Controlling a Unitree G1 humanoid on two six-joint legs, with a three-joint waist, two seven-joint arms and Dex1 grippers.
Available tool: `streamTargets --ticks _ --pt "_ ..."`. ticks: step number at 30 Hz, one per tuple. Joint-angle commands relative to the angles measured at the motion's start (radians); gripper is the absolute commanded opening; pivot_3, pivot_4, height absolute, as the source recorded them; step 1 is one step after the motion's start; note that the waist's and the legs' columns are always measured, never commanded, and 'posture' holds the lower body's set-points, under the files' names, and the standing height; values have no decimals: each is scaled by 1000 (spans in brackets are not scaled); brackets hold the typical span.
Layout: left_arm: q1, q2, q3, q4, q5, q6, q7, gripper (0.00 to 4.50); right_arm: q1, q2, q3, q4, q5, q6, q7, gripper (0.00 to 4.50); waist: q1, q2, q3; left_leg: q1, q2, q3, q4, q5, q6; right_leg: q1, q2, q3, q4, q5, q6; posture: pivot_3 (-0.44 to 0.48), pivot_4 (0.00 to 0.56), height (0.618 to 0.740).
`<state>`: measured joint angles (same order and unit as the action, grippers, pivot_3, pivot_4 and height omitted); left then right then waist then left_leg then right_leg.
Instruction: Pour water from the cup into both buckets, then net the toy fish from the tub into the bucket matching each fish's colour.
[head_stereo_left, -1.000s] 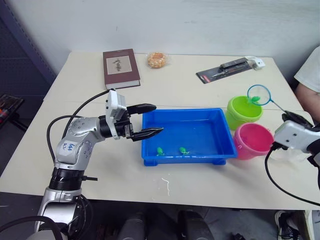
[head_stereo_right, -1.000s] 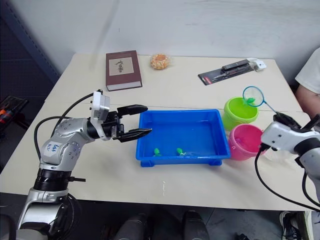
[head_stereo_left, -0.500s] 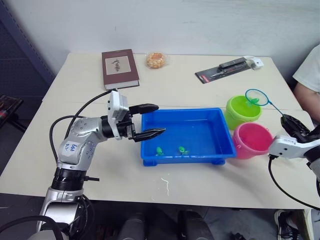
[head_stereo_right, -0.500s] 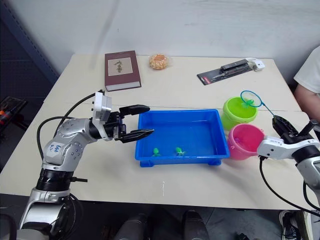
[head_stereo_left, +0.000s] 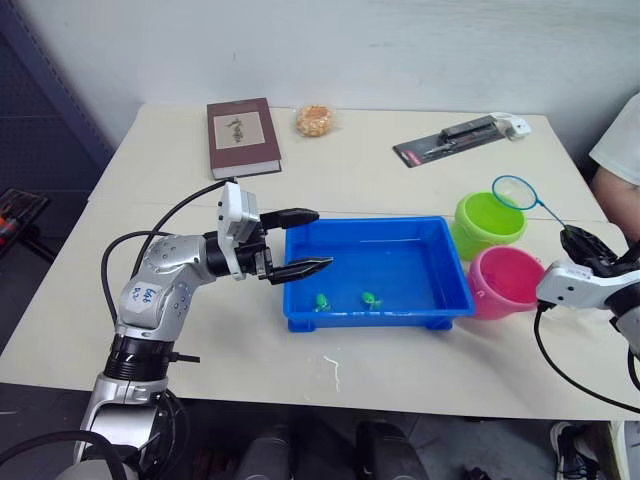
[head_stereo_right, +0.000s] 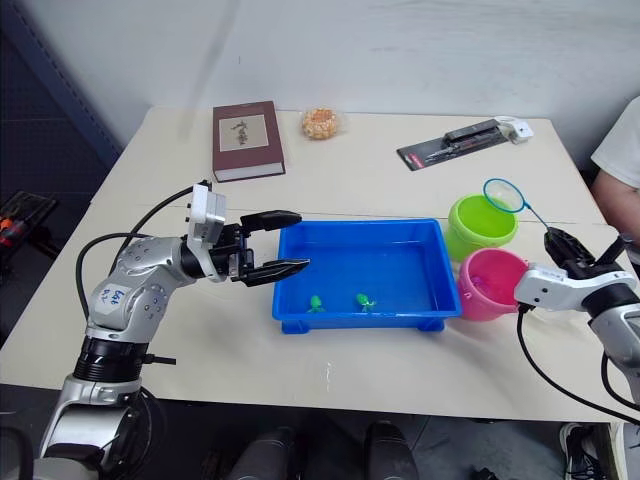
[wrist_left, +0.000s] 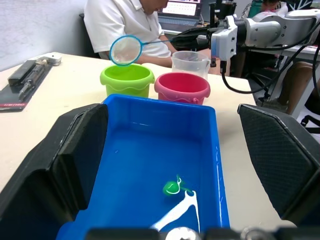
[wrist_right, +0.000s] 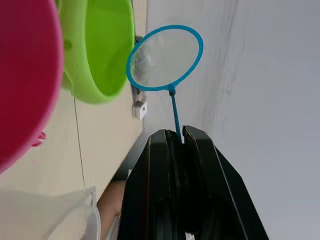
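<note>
Black fingers of the right claw are pressed tight on the thin handle of the net. The net's blue hoop hangs in the air just over the far edge of the green bucket. In the right wrist view the mesh looks flat, and I cannot tell if anything is in it. The pink bucket stands right beside the green one, on the side nearer the robot, and the two look like they touch. The clear cup stands behind the pink bucket in the left wrist view, close to the right arm.

The blue tub sits in the middle of the tabletop, just to the left of the two buckets. There is water in it. Two green fish lie near its front wall, close to each other.

The left claw is wide open. It is held level at the left end of the tub, one finger by the far corner and one over the rim. It holds nothing.

Farther back on the tabletop lie a brown book, a small orange snack in a wrapper, and a flat black pack with tools. A person in a white shirt sits at the right end.
</note>
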<state>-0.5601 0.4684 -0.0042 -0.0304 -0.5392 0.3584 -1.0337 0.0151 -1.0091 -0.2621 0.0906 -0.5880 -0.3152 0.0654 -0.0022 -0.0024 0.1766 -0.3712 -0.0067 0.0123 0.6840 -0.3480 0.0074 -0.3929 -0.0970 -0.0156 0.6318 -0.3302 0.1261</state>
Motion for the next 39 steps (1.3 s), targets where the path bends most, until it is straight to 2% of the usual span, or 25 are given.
streamTargets --ticks 1,3,6,8,12,16,20,25,29,39 --pt "4 19 22 -43 -1 -8 4 4439 -13 50 -97 -144 175 39 65 0 0 0 0 0 0 0 0 0 0 0 0 0 0 0 0 0 150 738" --pt "15 38 39 -44 -9 -11 -8 4439 -34 85 -111 -223 427 122 228 0 -5 0 0 0 0 0 0 0 0 0 0 0 1 0 0 0 150 738" --pt "39 87 59 -30 -16 -27 -64 4439 -26 72 -112 -394 840 400 519 0 -9 0 0 1 1 0 0 0 0 0 0 0 1 0 0 0 150 738" --pt "59 141 56 -19 -15 -8 -117 4439 -3 7 -87 -472 948 541 654 0 -5 0 0 1 1 -1 0 0 0 1 0 -1 1 0 0 0 150 738" --pt "90 237 37 -10 0 6 -200 4439 -24 -38 3 -533 964 701 704 0 0 0 0 1 1 -2 0 0 0 1 -1 -1 0 0 0 0 150 738" --pt "117 298 31 -3 39 -41 -251 4439 -100 -53 182 -485 806 715 709 0 2 0 0 0 0 -3 1 0 1 1 -2 -1 -1 0 0 0 150 738" --pt "133 307 42 -11 46 -51 -247 4439 -166 -49 273 -435 730 715 735 0 2 0 0 -1 -1 -2 0 0 1 0 -2 -2 -1 0 0 0 150 738" --pt "155 320 57 -39 36 -25 -238 4439 -221 -29 345 -417 728 725 813 0 0 0 0 -1 0 -2 0 0 1 0 -2 -2 -1 0 0 0 150 738" --pt "165 323 69 -53 34 -18 -223 4439 -290 41 323 -459 870 912 849 0 -2 0 0 -1 1 -3 0 0 1 0 -2 -2 -1 0 0 0 150 738" --pt "152 312 73 -54 31 -16 -207 4439 -367 35 190 -438 1063 1173 920 0 1 0 0 -1 0 -4 0 0 1 0 -6 -3 -2 0 0 0 150 738"
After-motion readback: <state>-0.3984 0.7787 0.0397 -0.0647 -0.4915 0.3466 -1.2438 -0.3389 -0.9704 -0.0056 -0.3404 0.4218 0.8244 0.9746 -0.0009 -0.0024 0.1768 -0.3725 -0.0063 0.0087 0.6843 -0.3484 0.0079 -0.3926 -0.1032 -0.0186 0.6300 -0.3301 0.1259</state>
